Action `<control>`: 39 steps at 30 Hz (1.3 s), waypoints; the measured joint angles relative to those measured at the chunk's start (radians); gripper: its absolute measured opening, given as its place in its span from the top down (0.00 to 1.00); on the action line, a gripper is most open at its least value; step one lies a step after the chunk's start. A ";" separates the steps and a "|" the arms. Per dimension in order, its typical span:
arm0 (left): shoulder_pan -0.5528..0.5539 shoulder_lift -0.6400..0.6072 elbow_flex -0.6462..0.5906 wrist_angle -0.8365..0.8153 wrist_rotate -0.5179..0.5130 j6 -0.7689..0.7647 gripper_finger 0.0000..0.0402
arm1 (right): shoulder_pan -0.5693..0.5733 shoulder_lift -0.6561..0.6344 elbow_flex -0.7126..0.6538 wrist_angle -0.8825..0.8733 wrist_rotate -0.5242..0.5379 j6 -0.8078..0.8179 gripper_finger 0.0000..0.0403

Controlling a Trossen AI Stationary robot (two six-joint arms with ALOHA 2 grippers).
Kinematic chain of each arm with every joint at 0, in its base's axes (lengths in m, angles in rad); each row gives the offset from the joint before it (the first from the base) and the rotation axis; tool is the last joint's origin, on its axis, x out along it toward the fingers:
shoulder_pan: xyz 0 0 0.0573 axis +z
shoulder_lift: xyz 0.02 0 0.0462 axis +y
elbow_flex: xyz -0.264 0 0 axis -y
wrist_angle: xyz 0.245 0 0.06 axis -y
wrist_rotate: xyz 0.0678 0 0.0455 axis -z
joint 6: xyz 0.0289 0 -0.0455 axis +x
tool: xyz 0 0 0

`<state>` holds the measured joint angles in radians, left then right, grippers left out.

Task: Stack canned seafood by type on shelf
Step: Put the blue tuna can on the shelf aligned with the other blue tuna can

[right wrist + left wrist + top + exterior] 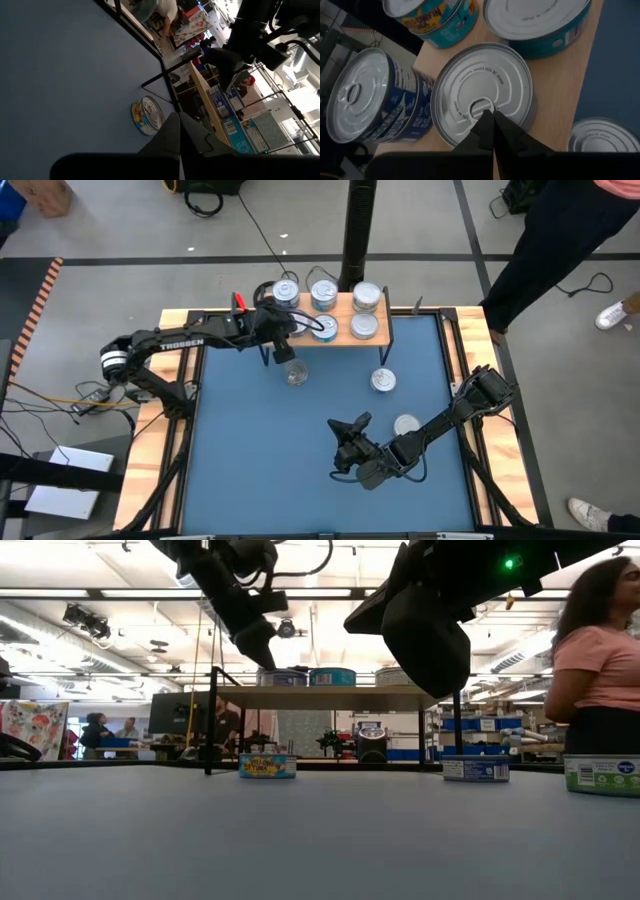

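The shelf [340, 330] is a light-wood board on thin black legs at the table's far edge. Several tins stand on it. Three more tins [296, 373] [383, 381] [405, 425] lie on the blue mat. My left gripper [292, 332] is shut and hovers over the shelf's front left part. In the left wrist view its tips [492, 125] hang above the pull tab of a silver-topped tin [480, 95]. The low view shows no gap between the gripper [257, 643] and the tins' tops. My right gripper [350, 430] is shut, above the mat's middle, holding nothing.
A blue-labelled tin [365, 100] and two teal tins [435, 15] [535, 20] crowd the silver one. A yellow-and-teal tin [147, 115] sits on the mat near the shelf's legs. A person [595, 660] stands beyond the table's far right corner. Bare mat [250, 470] lies near the front.
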<state>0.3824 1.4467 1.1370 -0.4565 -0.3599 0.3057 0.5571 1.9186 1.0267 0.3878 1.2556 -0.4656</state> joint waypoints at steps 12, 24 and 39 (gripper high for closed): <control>-0.027 -0.029 0.001 -0.100 -0.047 -0.055 1.00 | 0.000 0.000 0.000 0.000 0.000 -0.003 0.99; -0.031 -0.047 -0.002 -0.118 -0.031 -0.074 1.00 | 0.000 0.000 0.000 0.000 -0.003 -0.008 0.99; -0.025 -0.068 -0.002 -0.051 0.003 -0.072 1.00 | -0.002 0.000 0.000 0.014 0.000 -0.006 0.99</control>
<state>0.3569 1.3792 1.1347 -0.5080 -0.3573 0.2337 0.5553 1.9187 1.0267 0.4014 1.2556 -0.4721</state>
